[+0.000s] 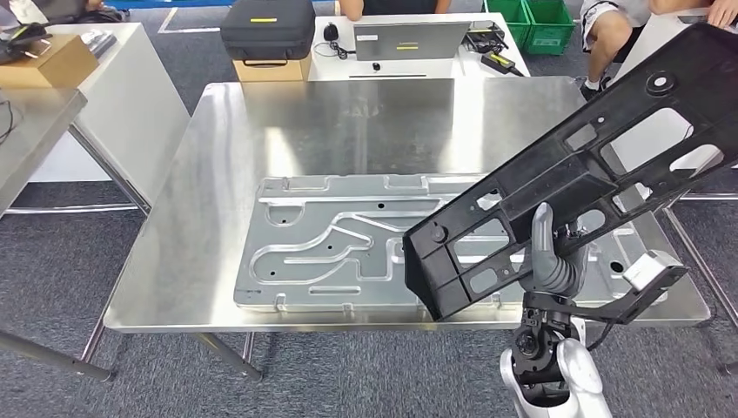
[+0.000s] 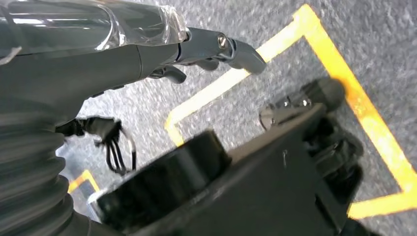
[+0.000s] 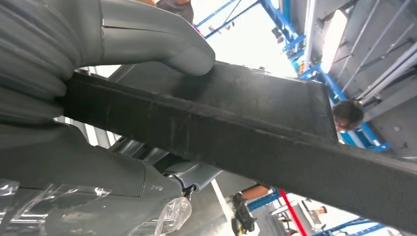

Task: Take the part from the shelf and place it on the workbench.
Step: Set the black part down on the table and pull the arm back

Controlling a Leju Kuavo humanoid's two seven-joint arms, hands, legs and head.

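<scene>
The right hand, its fingers clamped on the long black part, holds it tilted above the tabletop's right edge, over the grey stamped panel lying along the near edge, while the left hand hangs over the floor with fingers apart, holding nothing.
</scene>
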